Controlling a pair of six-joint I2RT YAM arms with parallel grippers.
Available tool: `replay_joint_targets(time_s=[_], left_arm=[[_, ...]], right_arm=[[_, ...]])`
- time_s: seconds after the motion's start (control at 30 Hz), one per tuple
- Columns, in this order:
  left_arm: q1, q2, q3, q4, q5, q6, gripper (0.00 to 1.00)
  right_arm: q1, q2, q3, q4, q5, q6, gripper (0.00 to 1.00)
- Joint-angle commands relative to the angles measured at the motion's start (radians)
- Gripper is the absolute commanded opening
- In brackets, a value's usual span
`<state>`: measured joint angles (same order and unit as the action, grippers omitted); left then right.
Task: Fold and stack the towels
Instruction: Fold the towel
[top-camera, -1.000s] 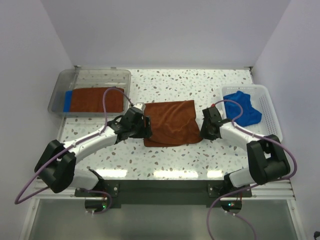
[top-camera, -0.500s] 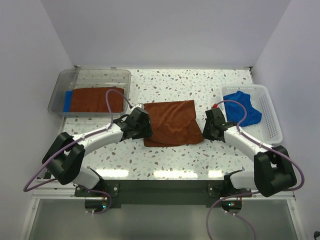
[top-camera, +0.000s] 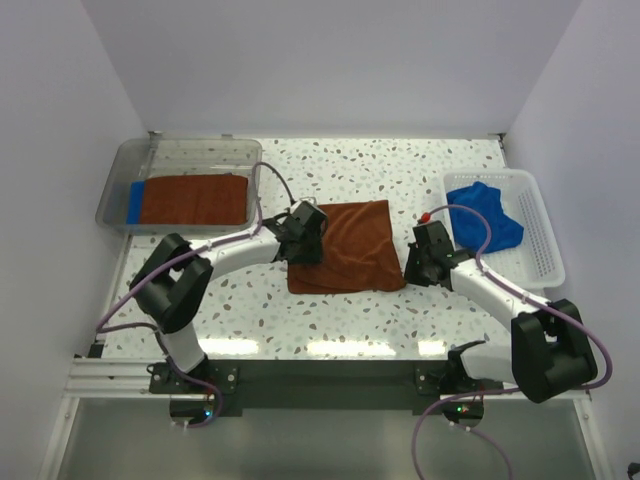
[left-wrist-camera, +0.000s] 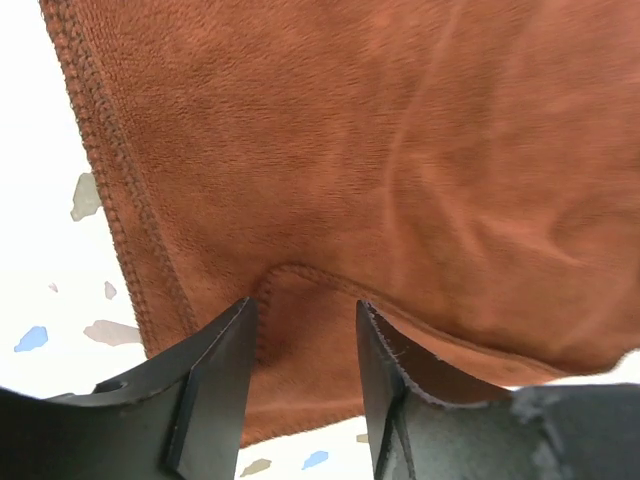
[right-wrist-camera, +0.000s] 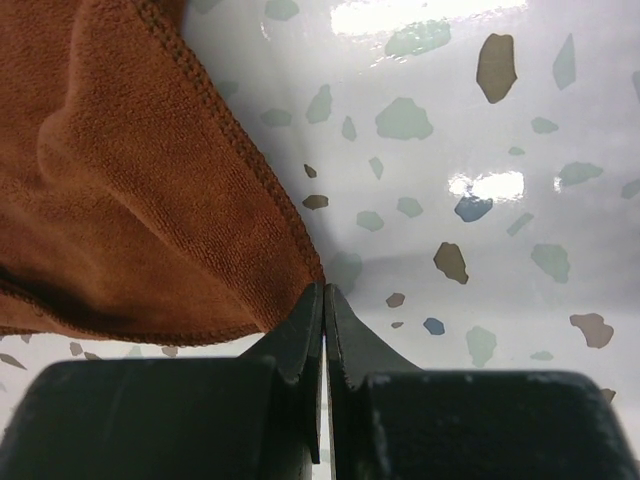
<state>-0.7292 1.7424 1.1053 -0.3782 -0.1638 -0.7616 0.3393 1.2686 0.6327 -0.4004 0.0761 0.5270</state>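
Note:
A brown towel (top-camera: 345, 245) lies folded on the speckled table, also seen in the left wrist view (left-wrist-camera: 350, 150) and the right wrist view (right-wrist-camera: 130, 210). My left gripper (top-camera: 305, 240) is at its left edge. It is open (left-wrist-camera: 305, 340), with a stitched fold of the towel between the fingers. My right gripper (top-camera: 415, 265) is at the towel's near right corner. Its jaws are shut (right-wrist-camera: 323, 292), the tip touches the corner, and no cloth shows between them. A folded brown towel (top-camera: 193, 198) lies in the clear bin.
The clear bin (top-camera: 180, 150) stands at the back left, with a blue cloth (top-camera: 134, 200) beside or under the brown one. A white basket (top-camera: 535, 225) at the right holds a crumpled blue towel (top-camera: 485, 215). White walls enclose the table.
My left gripper has moved right, from beside the towel onto its left edge. My right gripper has stayed almost still at the near right corner. The towel looks unmoved.

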Motion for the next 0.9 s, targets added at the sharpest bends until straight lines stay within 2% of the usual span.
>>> replay_joint_targets(time_s=[0.0,0.17,0.3,0.43,0.6,0.77,0.87], left_arm=[[-0.004,0.041,0.057,-0.065,-0.043,0.053,0.48],[-0.009,0.065,0.074,-0.083,-0.049,0.083,0.45],[-0.021,0.066,0.076,-0.083,-0.037,0.105,0.29],[-0.036,0.054,0.076,-0.085,-0.037,0.125,0.2],[-0.049,0.011,0.058,-0.061,-0.034,0.18,0.0],[-0.065,-0.078,-0.01,-0.057,-0.023,0.211,0.0],[-0.076,-0.194,-0.094,-0.013,0.033,0.229,0.07]], right_arm=[[-0.002,-0.006,-0.011,0.029,-0.03,-0.03,0.0],[-0.002,-0.011,-0.016,0.038,-0.032,-0.033,0.0],[0.0,-0.011,-0.019,0.04,-0.032,-0.03,0.0],[-0.002,-0.015,-0.018,0.031,-0.029,-0.032,0.0],[-0.002,-0.023,-0.013,0.023,-0.018,-0.033,0.0],[0.0,-0.046,-0.013,0.003,-0.018,-0.032,0.0],[-0.002,-0.057,-0.013,0.0,-0.022,-0.028,0.0]])
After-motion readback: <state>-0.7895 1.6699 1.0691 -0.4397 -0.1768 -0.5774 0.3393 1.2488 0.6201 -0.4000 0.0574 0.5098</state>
